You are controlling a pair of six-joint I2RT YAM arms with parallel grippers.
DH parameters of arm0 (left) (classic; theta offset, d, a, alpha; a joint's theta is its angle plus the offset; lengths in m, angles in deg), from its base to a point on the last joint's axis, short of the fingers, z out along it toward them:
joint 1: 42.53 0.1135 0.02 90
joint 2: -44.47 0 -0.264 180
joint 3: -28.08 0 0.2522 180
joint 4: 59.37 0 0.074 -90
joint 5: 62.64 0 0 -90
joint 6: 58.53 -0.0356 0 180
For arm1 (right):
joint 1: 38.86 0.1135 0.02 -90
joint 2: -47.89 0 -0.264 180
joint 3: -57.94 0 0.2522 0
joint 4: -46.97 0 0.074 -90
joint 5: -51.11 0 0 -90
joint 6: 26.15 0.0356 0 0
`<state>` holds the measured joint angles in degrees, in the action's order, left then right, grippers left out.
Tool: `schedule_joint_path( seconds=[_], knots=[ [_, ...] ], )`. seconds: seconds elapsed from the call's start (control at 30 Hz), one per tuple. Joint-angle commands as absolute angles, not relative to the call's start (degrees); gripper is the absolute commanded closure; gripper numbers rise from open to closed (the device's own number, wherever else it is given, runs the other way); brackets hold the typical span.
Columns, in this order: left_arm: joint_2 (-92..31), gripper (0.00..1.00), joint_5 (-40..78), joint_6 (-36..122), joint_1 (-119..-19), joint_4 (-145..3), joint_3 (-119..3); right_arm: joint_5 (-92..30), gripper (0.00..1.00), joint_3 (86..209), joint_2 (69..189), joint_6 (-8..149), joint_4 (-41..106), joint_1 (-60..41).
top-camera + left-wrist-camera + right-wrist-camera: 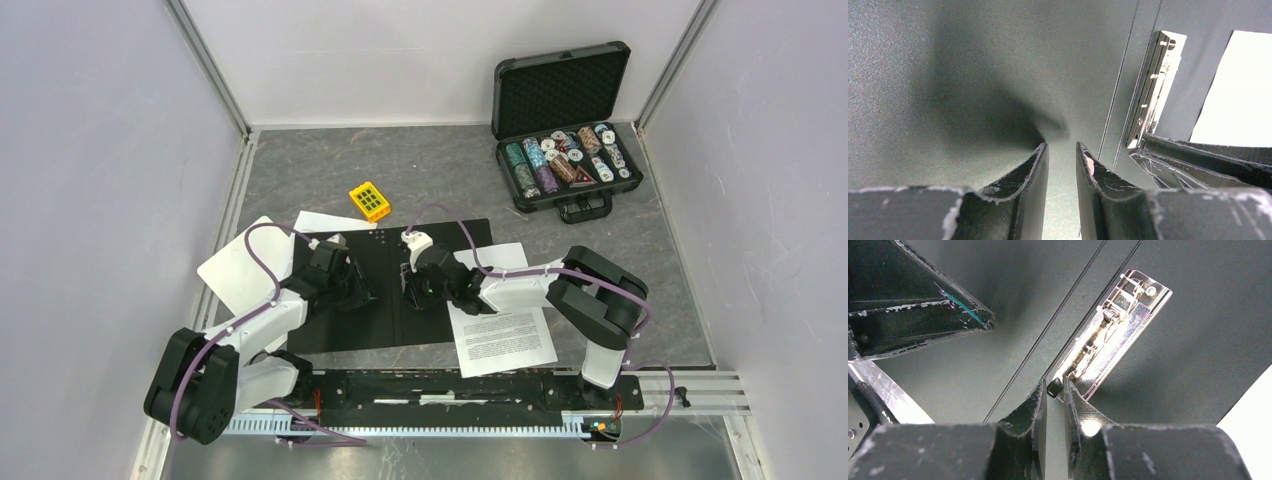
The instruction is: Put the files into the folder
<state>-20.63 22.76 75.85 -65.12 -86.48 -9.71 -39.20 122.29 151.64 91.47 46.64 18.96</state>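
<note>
The right gripper (pixel 1054 382) has its two fingers very close together. The small black end of the shiny metal clip (pixel 1113 335) sits between the tips. I cannot tell if the fingers squeeze it or just stand beside it. The clip lies flat on the black inside of the flat open folder (pixel 345 330).

The left gripper (pixel 1062 146) has its fingers a little apart, with nothing between them. Its tips point down at the left half of the folder, just beside the fold line.

The folder lies open in the middle of the grey table (pixel 300 160), close to the near edge. A white paper sheet with black print (pixel 500 330) lies at the folder's right edge, touching it. Another white sheet (pixel 325 219) peeks out at the folder's far left corner.

A white clipboard with round corners (pixel 240 265) lies by the table's left edge. A small yellow box (pixel 370 201) sits just beyond the folder. A black case of poker chips (pixel 565 130) stands open in the far right corner.
</note>
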Motion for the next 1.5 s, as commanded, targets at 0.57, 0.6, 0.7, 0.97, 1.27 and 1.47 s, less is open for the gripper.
schedule_joint_path(
  seconds=[0.57, 0.6, 0.7, 0.97, 1.27, 1.47],
  knots=[
    [-22.5, 0.65, 31.1, 75.8, -64.5, -94.1, -9.5, -46.7, 0.94, 115.3, 149.2, 84.3, 36.7, 17.9],
    [-22.7, 0.65, 31.1, 75.7, -64.5, -94.1, -9.6, -45.3, 0.93, 115.4, 148.1, 84.4, 37.1, 17.8],
    [-22.9, 0.65, 31.1, 75.5, -64.6, -94.1, -9.8, -39.7, 0.90, 116.7, 145.8, 84.9, 38.6, 16.9],
    [-23.1, 0.65, 30.1, 75.8, -64.5, -93.4, -9.7, -34.1, 0.81, 122.0, 144.6, 85.8, 37.3, 15.2],
    [-23.6, 0.85, 25.3, 75.9, -64.6, -91.9, -10.8, -37.0, 0.70, 125.6, 144.9, 86.2, 33.4, 15.1],
    [-19.4, 0.98, 20.6, 77.1, -65.2, -88.6, -12.2, -38.3, 0.70, 127.1, 144.1, 86.1, 30.6, 15.1]
  ],
)
